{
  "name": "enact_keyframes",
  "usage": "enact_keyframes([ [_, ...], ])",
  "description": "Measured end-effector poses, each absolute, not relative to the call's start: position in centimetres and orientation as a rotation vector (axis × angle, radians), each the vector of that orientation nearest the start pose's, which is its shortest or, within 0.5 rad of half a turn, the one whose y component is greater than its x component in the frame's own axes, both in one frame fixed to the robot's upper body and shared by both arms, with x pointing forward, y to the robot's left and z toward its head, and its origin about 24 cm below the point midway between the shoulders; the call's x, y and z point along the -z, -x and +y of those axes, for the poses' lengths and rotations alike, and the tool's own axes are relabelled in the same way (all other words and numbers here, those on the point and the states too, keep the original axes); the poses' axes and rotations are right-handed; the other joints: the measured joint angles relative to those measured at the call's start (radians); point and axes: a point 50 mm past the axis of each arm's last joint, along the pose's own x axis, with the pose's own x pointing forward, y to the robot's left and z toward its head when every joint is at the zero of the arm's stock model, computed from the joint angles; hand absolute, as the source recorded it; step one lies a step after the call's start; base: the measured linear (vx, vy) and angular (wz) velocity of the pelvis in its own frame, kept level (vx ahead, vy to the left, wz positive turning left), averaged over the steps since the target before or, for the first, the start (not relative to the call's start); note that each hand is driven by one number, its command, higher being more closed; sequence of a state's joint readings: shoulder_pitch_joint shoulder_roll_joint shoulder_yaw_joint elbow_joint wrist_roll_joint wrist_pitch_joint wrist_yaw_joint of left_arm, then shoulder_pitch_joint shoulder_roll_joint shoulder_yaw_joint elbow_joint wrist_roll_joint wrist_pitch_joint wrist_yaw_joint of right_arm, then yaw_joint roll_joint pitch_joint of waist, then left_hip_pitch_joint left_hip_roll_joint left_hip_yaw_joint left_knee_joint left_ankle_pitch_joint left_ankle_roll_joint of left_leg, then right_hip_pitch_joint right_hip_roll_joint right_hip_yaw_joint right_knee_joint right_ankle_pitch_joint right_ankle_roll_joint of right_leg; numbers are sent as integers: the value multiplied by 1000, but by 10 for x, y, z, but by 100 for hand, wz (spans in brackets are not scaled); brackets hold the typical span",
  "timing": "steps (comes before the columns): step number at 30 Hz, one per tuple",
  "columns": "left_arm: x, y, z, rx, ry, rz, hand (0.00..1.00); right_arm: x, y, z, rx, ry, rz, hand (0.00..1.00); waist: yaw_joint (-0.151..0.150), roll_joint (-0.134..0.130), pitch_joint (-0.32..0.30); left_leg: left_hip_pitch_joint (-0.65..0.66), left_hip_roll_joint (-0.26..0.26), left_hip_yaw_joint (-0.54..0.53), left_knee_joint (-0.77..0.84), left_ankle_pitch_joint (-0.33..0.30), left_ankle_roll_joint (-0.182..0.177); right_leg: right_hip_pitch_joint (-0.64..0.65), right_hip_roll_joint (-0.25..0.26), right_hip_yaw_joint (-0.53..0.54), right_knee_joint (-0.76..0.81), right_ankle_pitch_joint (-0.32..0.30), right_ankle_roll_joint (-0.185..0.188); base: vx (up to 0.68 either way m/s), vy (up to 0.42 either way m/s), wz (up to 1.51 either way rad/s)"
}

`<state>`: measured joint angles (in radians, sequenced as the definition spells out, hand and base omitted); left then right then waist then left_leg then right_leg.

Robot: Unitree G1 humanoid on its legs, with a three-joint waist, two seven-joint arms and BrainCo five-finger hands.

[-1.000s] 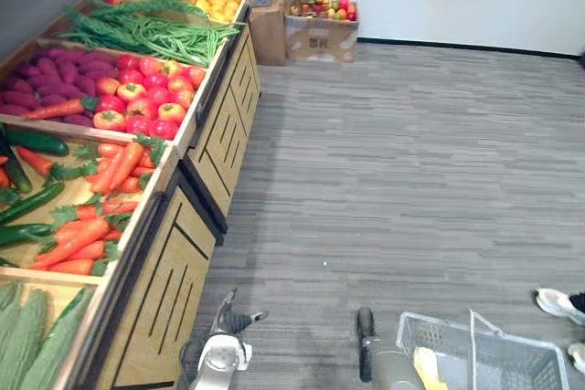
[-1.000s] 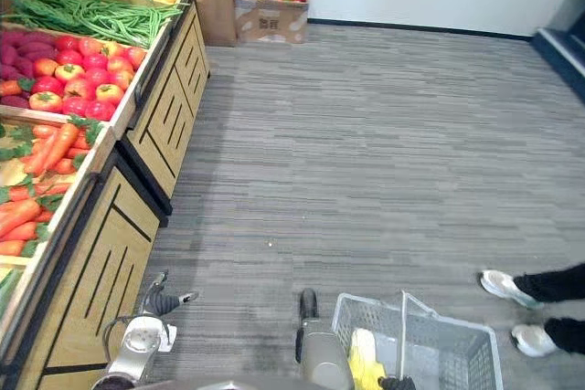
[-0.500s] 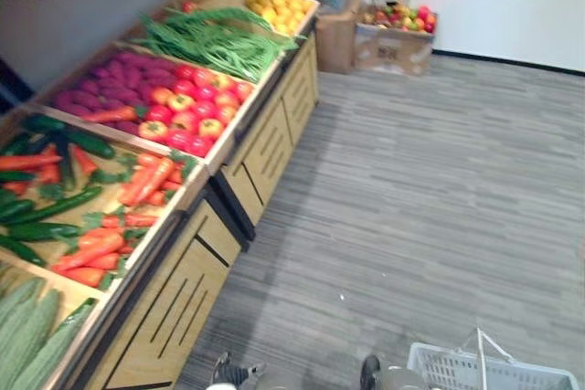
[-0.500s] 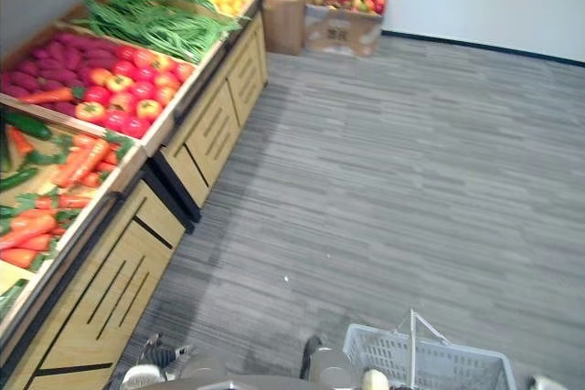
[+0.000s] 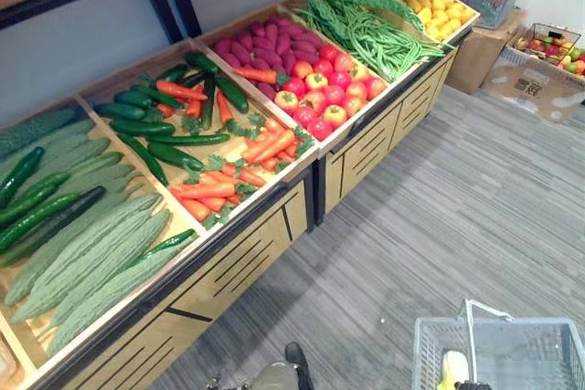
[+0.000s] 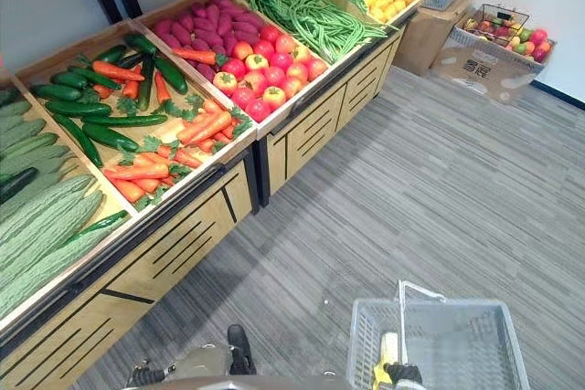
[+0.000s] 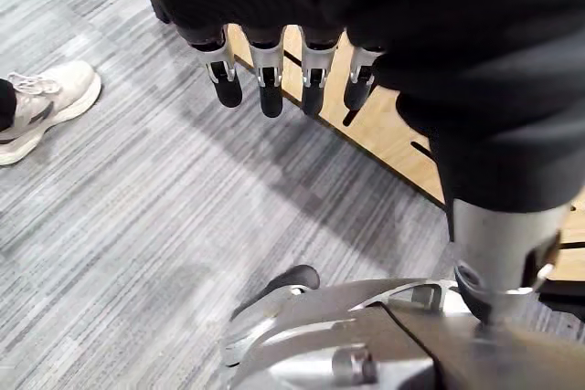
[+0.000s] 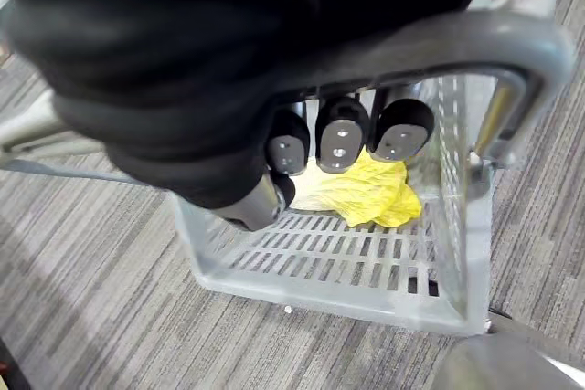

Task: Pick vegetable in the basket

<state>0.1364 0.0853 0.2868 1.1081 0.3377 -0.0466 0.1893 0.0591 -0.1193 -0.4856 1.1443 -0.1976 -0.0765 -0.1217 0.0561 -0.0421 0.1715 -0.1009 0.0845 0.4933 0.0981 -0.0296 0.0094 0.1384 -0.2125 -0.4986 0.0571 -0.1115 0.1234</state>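
Basket (image 6: pixel 430 310) hangs low over the floor (image 6: pixel 439 180), out from the front of the produce stand (image 6: pixel 183 244), because the right robot hand (image 8: pixel 340 134) has its fingers hooked round the handle (image 8: pixel 457 38) and carries it. Inside lies one yellow leafy vegetable (image 8: pixel 366 194), by the wall nearest the stand. The stand's bins hold carrots (image 6: pixel 196 130) mixed with cucumbers (image 6: pixel 82 107), then tomatoes (image 6: pixel 265 66) and green beans (image 6: pixel 306 11). The left robot hand (image 7: pixel 260 61) hangs by the stand's front, fingers loose and empty, likely kept free for picking.

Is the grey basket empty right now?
No, a yellow vegetable lies on the bottom of the basket, whose handle the right hand grips.
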Motion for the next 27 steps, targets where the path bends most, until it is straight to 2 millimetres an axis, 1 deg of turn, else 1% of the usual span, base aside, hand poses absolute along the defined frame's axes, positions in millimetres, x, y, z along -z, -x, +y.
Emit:
enact_keyframes([
  [1,163,-57,228,-298,-330,1195,0,156,-74,-252,512,81,1116,100,-1,-10,-2,1,-19,1,-13,-1,4,-12,-18,-4,26,-31,7,-28,56,28],
  [2,163,-55,230,-295,-339,1204,0,157,-72,-253,525,71,1124,100,-8,-24,-3,23,-48,1,-39,-2,4,-29,-57,-18,88,-77,9,26,83,34],
  [3,163,-49,233,-284,-358,1217,0,158,-67,-254,530,70,1141,100,-12,-39,-9,45,-62,16,-41,-13,-2,-32,-86,-21,132,-99,11,85,63,28],
  [4,163,-45,233,-279,-365,1226,0,157,-65,-257,533,77,1144,100,-19,-35,-10,58,-52,19,-45,-21,-7,-39,-91,-16,207,-102,9,32,38,10],
  [5,165,-38,233,-274,-367,1248,0,156,-69,-259,540,77,1130,100,-25,-23,-11,63,-38,15,-41,-24,-5,-125,-126,36,417,-74,-9,5,51,11],
  [6,163,-36,237,-273,-380,1250,0,155,-71,-259,568,41,1115,100,-33,-22,-12,78,-26,4,-43,-24,-5,-207,-137,113,584,13,-14,-31,80,23],
  [7,163,-37,241,-274,-389,1247,0,156,-70,-259,591,16,1113,100,-36,-25,-11,87,-24,-14,-45,-26,-2,-231,-137,142,637,67,-5,68,98,51],
  [8,160,-40,247,-283,-405,1231,0,156,-68,-258,607,1,1112,100,-45,-30,-13,113,-15,-52,-67,-26,-1,-268,-132,187,725,183,19,132,49,68],
  [9,157,-42,254,-302,-419,1214,0,156,-68,-258,607,-2,1107,100,-55,-34,-13,137,-7,-83,-77,-26,0,-303,-117,226,791,218,30,159,34,65],
  [10,156,-44,256,-306,-422,1204,0,156,-68,-257,609,-8,1101,100,-53,-45,-14,140,-6,-96,-77,-28,3,-313,-112,236,801,173,33,156,3,67],
  [11,154,-51,261,-318,-429,1186,0,156,-67,-255,612,-16,1097,100,-52,-61,-14,139,-4,-128,-75,-30,4,-323,-94,235,775,81,38,150,-13,66],
  [12,153,-56,261,-332,-415,1171,0,157,-67,-255,618,-23,1095,100,-52,-65,-12,137,-4,-152,-76,-30,5,-330,-77,237,726,34,33,179,-34,86],
  [13,153,-61,258,-353,-383,1158,0,157,-67,-252,616,-33,1097,100,-51,-63,-12,136,-3,-183,-78,-32,4,-336,-47,269,615,9,27,163,-41,68],
  [14,154,-61,256,-362,-367,1157,0,158,-67,-250,610,-39,1098,100,-49,-62,-12,136,-3,-195,-78,-35,3,-337,-30,297,549,9,26,163,-64,68],
  [15,155,-62,252,-374,-342,1156,0,159,-67,-244,601,-61,1098,100,-48,-61,-12,136,-3,-216,-77,-42,-3,-337,-9,358,418,12,31,167,-100,56],
  [16,155,-65,249,-373,-331,1150,0,160,-68,-240,601,-84,1096,100,-47,-59,-13,137,-3,-235,-75,-47,-8,-338,1,400,327,16,32,214,-157,71],
  [17,156,-65,246,-371,-319,1154,0,162,-67,-234,609,-115,1097,100,-45,-57,-14,139,-1,-262,-72,-55,-20,-339,5,440,236,24,35,195,-167,60],
  [18,157,-65,244,-369,-316,1155,0,162,-67,-232,611,-125,1100,100,-44,-57,-14,140,1,-271,-67,-61,-29,-339,5,453,203,26,39,210,-211,63],
  [19,158,-63,242,-369,-307,1160,0,163,-66,-231,622,-147,1101,100,-40,-58,-15,140,5,-292,-53,-78,-47,-336,6,457,161,41,32,215,-250,59],
  [20,158,-61,241,-369,-303,1165,0,164,-63,-231,629,-165,1104,100,-37,-65,-20,147,6,-312,-44,-92,-69,-323,7,451,118,80,32,228,-274,57],
  [21,158,-60,243,-373,-307,1166,0,164,-61,-230,630,-170,1113,100,-36,-74,-26,149,4,-318,-42,-97,-81,-315,7,449,100,106,30,275,-335,57],
  [22,157,-54,249,-382,-321,1180,0,166,-56,-228,626,-173,1131,100,-31,-96,-39,162,-6,-332,-44,-102,-111,-289,7,447,75,148,28,324,-377,41],
  [23,161,-53,236,-369,-290,1189,0,164,-58,-237,634,-155,1125,100,-27,-46,-51,174,52,-335,-56,-94,-129,-273,56,410,78,146,11,324,-353,36],
  [24,162,-51,233,-364,-283,1188,0,163,-57,-241,638,-147,1125,100,-28,-34,-56,178,66,-340,-68,-92,-142,-269,72,398,72,126,-4,320,-297,16],
  [25,163,-52,225,-355,-262,1188,0,162,-60,-245,632,-133,1123,100,-24,3,-57,189,94,-341,-88,-82,-160,-262,99,382,66,123,-11,289,-245,29],
  [26,165,-52,218,-359,-229,1186,0,159,-64,-251,619,-104,1112,100,-31,35,-55,191,121,-340,-108,-65,-181,-253,123,351,65,109,-33,311,-274,43],
  [27,165,-53,216,-355,-221,1183,0,158,-66,-254,616,-93,1109,100,-36,48,-54,192,137,-341,-122,-40,-195,-241,134,320,65,98,-51,216,-205,56],
])
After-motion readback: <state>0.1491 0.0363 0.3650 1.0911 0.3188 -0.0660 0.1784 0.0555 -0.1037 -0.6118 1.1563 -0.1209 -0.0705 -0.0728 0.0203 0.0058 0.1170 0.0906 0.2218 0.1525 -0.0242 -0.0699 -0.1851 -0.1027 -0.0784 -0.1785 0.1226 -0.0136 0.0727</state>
